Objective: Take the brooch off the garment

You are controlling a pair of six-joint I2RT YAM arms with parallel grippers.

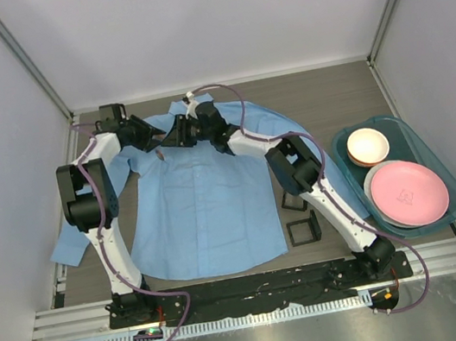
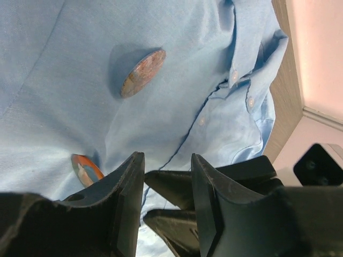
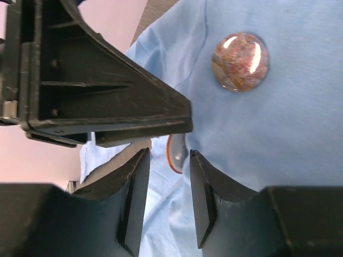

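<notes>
The garment (image 1: 202, 201), a light blue shirt, lies flat on the table with its collar at the far end. A round mottled brown brooch (image 2: 143, 73) (image 3: 239, 61) is pinned on its chest. A smaller orange-rimmed disc (image 2: 86, 168) (image 3: 174, 155) sits on the cloth nearby. My left gripper (image 2: 166, 158) (image 1: 157, 145) is open just above the shirt, nothing between its fingers. My right gripper (image 3: 168, 151) (image 1: 169, 143) faces it, jaws apart, with the orange-rimmed disc just beyond its fingertips. The two grippers' fingertips nearly meet over the chest.
A teal tray (image 1: 435, 149) at the right holds a pink plate (image 1: 408, 192) and a cream bowl (image 1: 367, 145). Two small black square frames (image 1: 303, 230) lie by the shirt's right hem. Walls enclose the table on three sides.
</notes>
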